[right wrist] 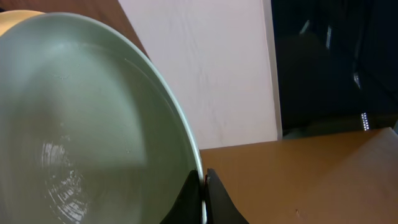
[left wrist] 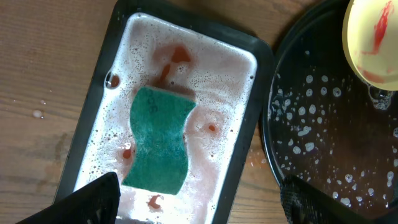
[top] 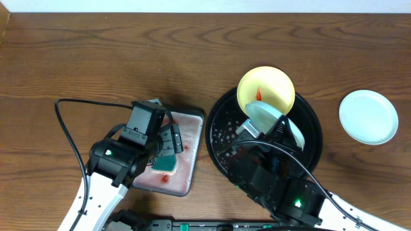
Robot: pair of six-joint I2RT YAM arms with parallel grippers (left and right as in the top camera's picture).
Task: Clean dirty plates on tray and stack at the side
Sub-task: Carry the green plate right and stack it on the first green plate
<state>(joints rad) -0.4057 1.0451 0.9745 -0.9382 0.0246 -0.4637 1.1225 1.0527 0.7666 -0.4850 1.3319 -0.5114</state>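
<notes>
Glossy plastic plate [right wrist: 93,124], rough sponge [left wrist: 158,140], grained wooden table [top: 96,51].

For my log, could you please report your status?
Left gripper open over teal sponge. Right gripper shut on mint plate, above black tray. Smeared yellow plate at its rim.

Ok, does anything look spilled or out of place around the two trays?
Suds are spattered over the black tray, and drops lie on the table beside the grey tray, whose water is tinged red. The yellow plate, smeared red, sits across the black tray's far rim rather than flat inside it.
</notes>
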